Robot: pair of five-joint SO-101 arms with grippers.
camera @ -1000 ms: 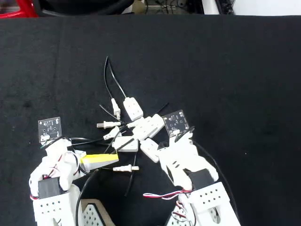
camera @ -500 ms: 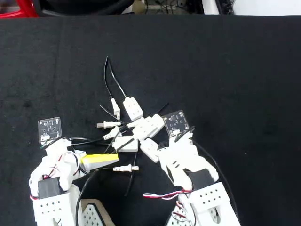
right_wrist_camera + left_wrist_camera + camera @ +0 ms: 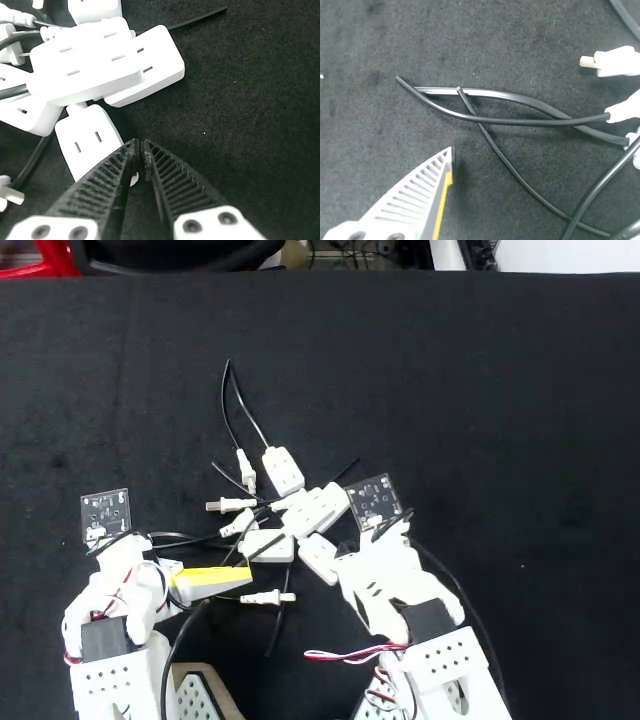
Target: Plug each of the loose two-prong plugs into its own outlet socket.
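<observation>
Several white outlet sockets (image 3: 312, 508) lie clustered mid-table on black cloth, tangled with black cords. Loose two-prong plugs lie left of them (image 3: 226, 505), (image 3: 243, 468), and one lies nearer the arms (image 3: 268, 597). My left gripper (image 3: 246, 581), with one yellow finger, is wide open and empty, its tip just left of that near plug; in its wrist view the tip (image 3: 450, 154) hovers by crossed cords (image 3: 485, 117), with plugs (image 3: 616, 60) beyond. My right gripper (image 3: 338, 558) is shut on nothing; its black fingertips (image 3: 140, 145) sit at the edge of a single socket block (image 3: 87, 142), below stacked sockets (image 3: 100, 65).
Two small square marker cards are mounted on the arms, one at each gripper. A wooden piece (image 3: 200, 695) sits at the front edge between the arm bases. Bare black cloth spreads far and right.
</observation>
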